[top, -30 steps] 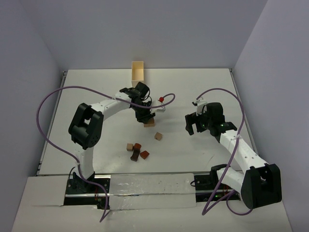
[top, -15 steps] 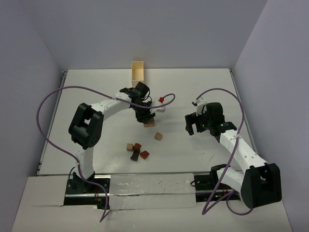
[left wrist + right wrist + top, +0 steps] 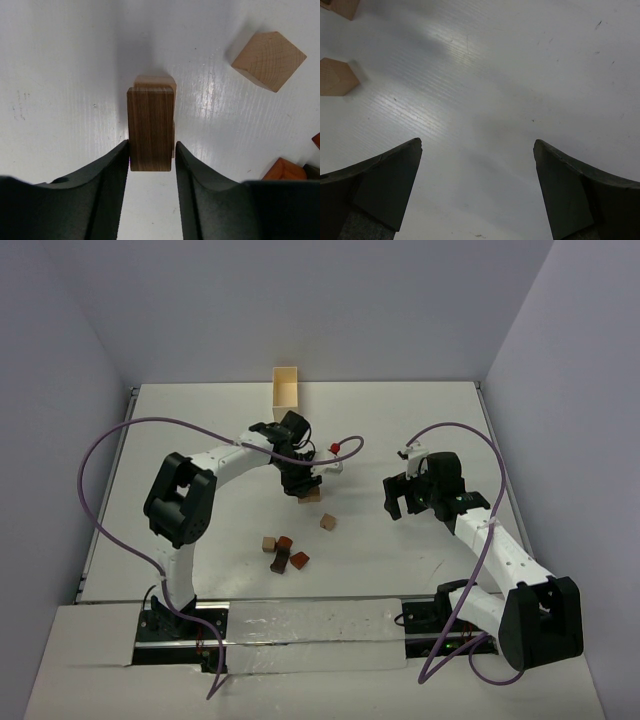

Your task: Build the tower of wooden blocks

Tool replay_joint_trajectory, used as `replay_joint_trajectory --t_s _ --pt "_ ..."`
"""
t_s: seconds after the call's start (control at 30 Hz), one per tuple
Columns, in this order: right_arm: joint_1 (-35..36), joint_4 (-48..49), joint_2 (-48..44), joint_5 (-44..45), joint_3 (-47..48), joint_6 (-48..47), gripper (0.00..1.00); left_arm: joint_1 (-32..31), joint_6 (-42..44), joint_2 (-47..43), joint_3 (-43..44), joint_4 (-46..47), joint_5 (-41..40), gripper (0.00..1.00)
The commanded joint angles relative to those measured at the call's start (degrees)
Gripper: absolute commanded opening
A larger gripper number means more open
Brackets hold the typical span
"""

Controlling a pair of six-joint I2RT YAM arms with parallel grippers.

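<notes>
A dark brown block (image 3: 150, 127) stands on a light tan block (image 3: 155, 80); together they form a small stack (image 3: 311, 497) at the table's middle. My left gripper (image 3: 303, 483) is above the stack, and in the left wrist view (image 3: 151, 146) its jaws are opening on either side of the dark block. A loose tan cube (image 3: 327, 522) lies to the right of the stack, also in the left wrist view (image 3: 268, 61). My right gripper (image 3: 397, 498) is open and empty over bare table (image 3: 477, 145).
Several loose blocks lie nearer the arms: a tan cube (image 3: 268, 543), reddish-brown pieces (image 3: 284, 542) (image 3: 300, 560) and a dark piece (image 3: 281, 561). A pale wooden box (image 3: 287, 386) stands at the far edge. A tan block (image 3: 337, 76) shows at the right wrist view's left edge.
Almost nothing: the left arm's elbow has shifted very slightly while its gripper stays at the stack. The right arm has not moved.
</notes>
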Motion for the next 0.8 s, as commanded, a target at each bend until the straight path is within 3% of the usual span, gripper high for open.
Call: replay_joint_trajectory --t_s 0.0,0.2,0.77 --pt "0.4 0.0 0.2 0.3 3.1 -0.8 1.00 -0.4 0.9 0.5 1.6 -0.7 2.1 0.53" --pt "0.4 0.0 0.2 0.2 3.1 -0.8 1.00 -0.6 1.2 0.4 1.5 -0.7 1.9 0.63" --pt "0.3 0.0 0.2 0.3 3.1 -0.8 1.00 -2.1 1.8 1.1 2.1 0.9 0.3 0.64"
